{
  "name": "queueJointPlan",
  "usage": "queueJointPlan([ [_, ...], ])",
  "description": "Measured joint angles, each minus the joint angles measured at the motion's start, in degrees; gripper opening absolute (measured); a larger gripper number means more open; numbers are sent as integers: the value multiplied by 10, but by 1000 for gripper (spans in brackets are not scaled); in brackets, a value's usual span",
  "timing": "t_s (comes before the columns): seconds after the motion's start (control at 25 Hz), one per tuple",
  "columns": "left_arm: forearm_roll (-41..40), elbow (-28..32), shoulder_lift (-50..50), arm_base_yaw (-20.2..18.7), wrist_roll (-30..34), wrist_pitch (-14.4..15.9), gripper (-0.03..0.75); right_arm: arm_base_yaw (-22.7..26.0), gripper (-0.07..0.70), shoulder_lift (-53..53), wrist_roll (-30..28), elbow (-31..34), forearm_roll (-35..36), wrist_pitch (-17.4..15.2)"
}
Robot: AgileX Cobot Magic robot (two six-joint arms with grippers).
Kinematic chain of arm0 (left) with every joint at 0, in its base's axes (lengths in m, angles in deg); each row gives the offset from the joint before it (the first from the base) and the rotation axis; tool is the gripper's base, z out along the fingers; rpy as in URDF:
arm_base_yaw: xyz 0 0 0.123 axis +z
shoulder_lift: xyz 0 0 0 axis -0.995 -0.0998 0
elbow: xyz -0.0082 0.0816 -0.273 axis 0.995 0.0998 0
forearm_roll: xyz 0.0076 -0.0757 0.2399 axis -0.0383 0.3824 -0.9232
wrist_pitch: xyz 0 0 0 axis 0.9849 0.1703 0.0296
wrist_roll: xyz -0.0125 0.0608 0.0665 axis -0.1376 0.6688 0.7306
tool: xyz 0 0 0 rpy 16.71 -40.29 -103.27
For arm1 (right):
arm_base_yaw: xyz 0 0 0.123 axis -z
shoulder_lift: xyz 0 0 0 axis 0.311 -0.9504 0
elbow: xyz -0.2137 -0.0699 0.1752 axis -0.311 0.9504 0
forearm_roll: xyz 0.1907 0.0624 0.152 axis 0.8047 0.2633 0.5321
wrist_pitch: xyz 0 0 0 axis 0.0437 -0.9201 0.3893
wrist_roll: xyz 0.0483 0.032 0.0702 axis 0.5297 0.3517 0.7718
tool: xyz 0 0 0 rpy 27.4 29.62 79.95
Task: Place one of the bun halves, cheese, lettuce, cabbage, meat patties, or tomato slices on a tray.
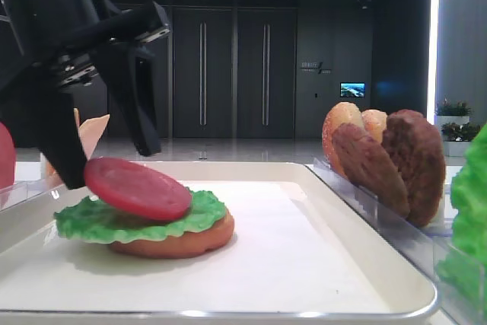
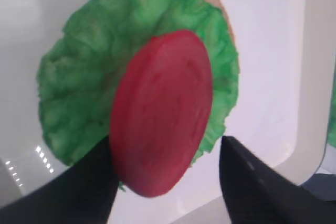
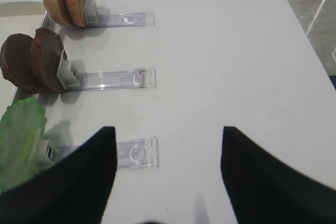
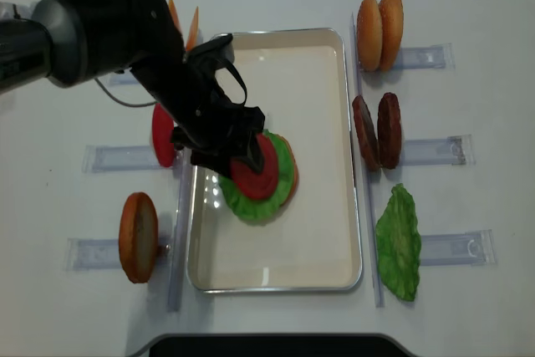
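A red tomato slice (image 2: 163, 111) lies tilted on a green lettuce leaf (image 2: 84, 77) that covers a tan bun half (image 1: 183, 243) on the white tray (image 4: 309, 240). My left gripper (image 2: 167, 145) stands open over the slice. Its left finger (image 2: 79, 187) touches the slice's edge, while the right finger (image 2: 257, 182) is clear of it with bare tray showing between. From the side, the slice (image 1: 137, 188) rests on the lettuce (image 1: 122, 222) between the black fingers. My right gripper (image 3: 168, 132) hangs open above the bare table with nothing between its fingers.
Clear holders right of the tray carry two bun halves (image 4: 380, 31), two meat patties (image 4: 376, 130) and a lettuce leaf (image 4: 399, 240). Left of the tray stand another tomato slice (image 4: 163, 135), a bun half (image 4: 138, 236) and orange cheese slices (image 4: 192, 27).
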Motion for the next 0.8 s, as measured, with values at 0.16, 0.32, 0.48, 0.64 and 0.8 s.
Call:
queueJointPlan([
  [0.16, -71, -8, 13, 0, -46, 38, 547, 0, 417, 0, 0, 0, 0, 0],
  [0.32, -95, -46, 37, 0, -67, 73, 558, 0, 417, 0, 0, 0, 0, 0],
  [0.48, -128, -114, 55, 0, -110, 111, 559, 0, 417, 0, 0, 0, 0, 0],
  [0.64, -215, -168, 60, -1, -176, 169, 559, 0, 417, 0, 0, 0, 0, 0],
  [0.8, -275, -175, 62, -1, -204, 197, 557, 0, 417, 0, 0, 0, 0, 0],
])
